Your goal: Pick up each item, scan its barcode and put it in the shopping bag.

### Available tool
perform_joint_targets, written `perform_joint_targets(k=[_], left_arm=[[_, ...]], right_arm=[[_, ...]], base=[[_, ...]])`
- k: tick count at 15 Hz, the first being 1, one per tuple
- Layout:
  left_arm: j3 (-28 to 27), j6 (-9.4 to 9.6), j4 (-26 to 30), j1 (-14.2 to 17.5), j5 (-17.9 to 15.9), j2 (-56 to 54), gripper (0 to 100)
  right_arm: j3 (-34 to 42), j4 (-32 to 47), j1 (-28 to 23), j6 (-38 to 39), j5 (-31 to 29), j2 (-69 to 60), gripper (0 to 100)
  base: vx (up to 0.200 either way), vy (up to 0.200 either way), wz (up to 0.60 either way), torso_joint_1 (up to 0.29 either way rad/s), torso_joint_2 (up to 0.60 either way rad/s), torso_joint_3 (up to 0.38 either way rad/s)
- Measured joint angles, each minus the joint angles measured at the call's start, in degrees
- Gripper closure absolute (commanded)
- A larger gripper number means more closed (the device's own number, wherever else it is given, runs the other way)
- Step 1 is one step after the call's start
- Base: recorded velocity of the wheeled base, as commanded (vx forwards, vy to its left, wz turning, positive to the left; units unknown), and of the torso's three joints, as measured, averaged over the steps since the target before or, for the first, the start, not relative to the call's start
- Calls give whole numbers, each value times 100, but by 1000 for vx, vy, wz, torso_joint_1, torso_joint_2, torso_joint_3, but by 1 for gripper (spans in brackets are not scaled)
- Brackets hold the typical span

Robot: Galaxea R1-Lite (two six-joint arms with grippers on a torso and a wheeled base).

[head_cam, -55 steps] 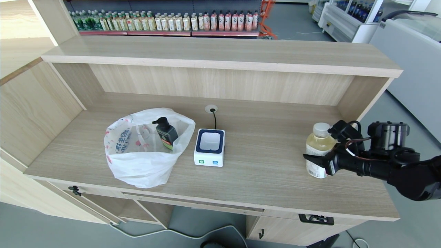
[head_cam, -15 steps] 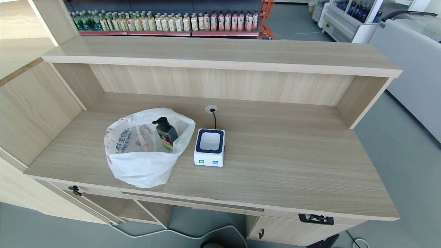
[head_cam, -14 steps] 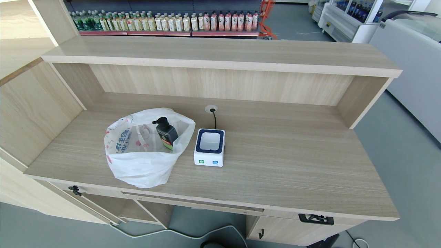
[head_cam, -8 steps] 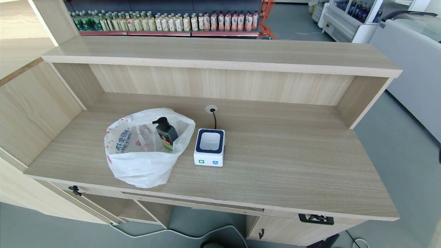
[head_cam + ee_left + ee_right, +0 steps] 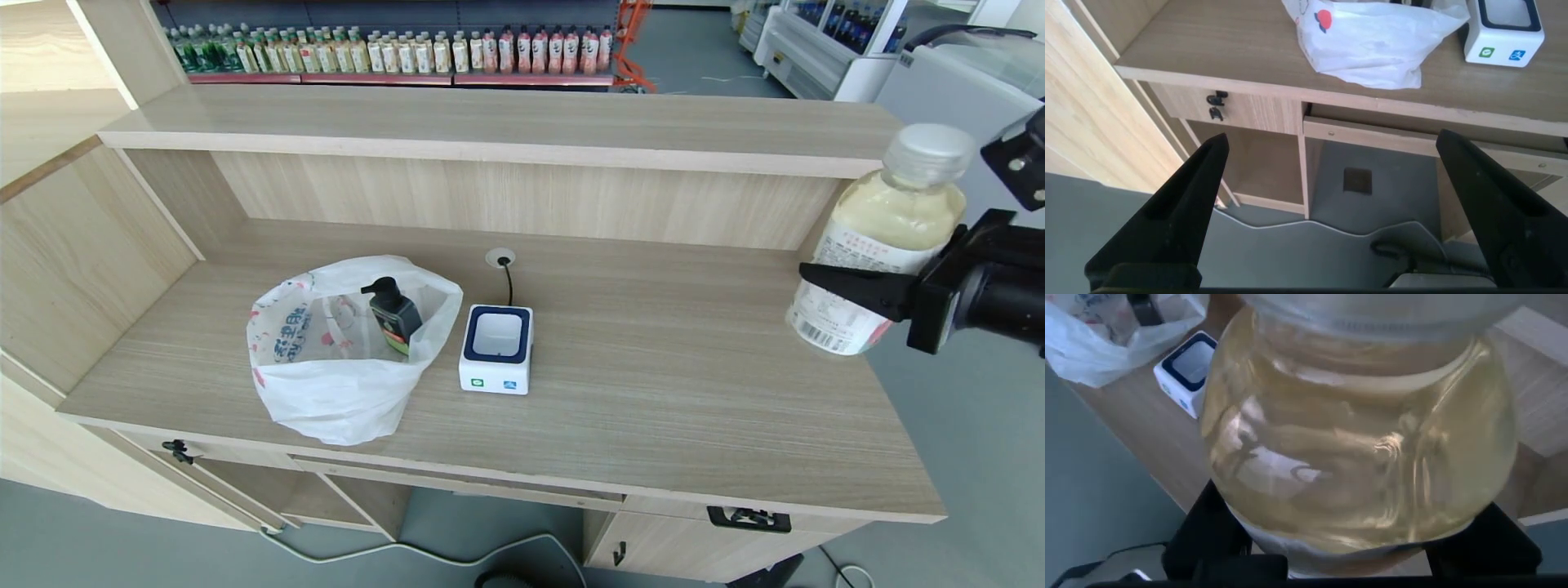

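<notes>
bottle (image 5: 888, 219), slightly tilted, gripped in right end effector (image 5: 872, 260)

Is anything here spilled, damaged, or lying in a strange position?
Nothing stands out. The right claw holds the bottle tilted but capped, with no spill; the pump bottle leans inside the shopping bag.

wooden counter (image 5: 653, 425); drinks shelf (image 5: 392, 53) behind it; chest freezers (image 5: 967, 86) at far right

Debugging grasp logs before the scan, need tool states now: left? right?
Left tool: open, empty.
Right tool: closed on the clear plastic bottle of pale yellow drink, white cap, held upright.
</notes>
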Motion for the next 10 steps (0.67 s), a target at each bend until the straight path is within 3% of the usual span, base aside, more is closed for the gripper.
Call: perform_joint_targets(k=[3,5,10], left_arm=[[0,5,0,2,0,0,0],[0,5,0,2,0,0,0],[0,5,0,0,0,0,0]], right_arm=[[90,-819,2,-1382,-243,463,100],[105,-885,-9,-1866,-255,612,100],[29,-914,-372,-3892,-317,662,100]], base=[[0,0,0,0,0,0],[0,0,0,0,0,0],[0,0,0,0,0,0]])
